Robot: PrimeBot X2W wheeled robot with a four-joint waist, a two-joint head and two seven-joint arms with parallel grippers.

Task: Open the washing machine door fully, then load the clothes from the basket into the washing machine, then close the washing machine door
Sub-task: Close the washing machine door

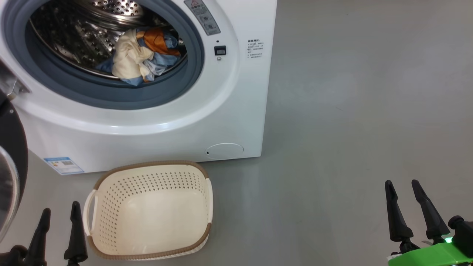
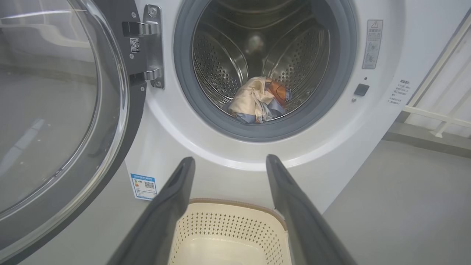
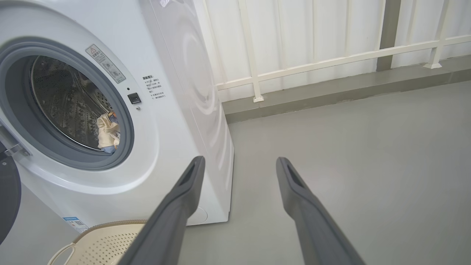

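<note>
Holding left gripper and right gripper wide and empty, we judge the door comes next: clothes lie in the drum, basket bare.

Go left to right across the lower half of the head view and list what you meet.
washing machine door → left gripper → basket → right gripper

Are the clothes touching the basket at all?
Apart. In the head view the clothes lie in the drum of the washing machine. The basket sits empty in front, with the machine's white front showing between them.
</note>
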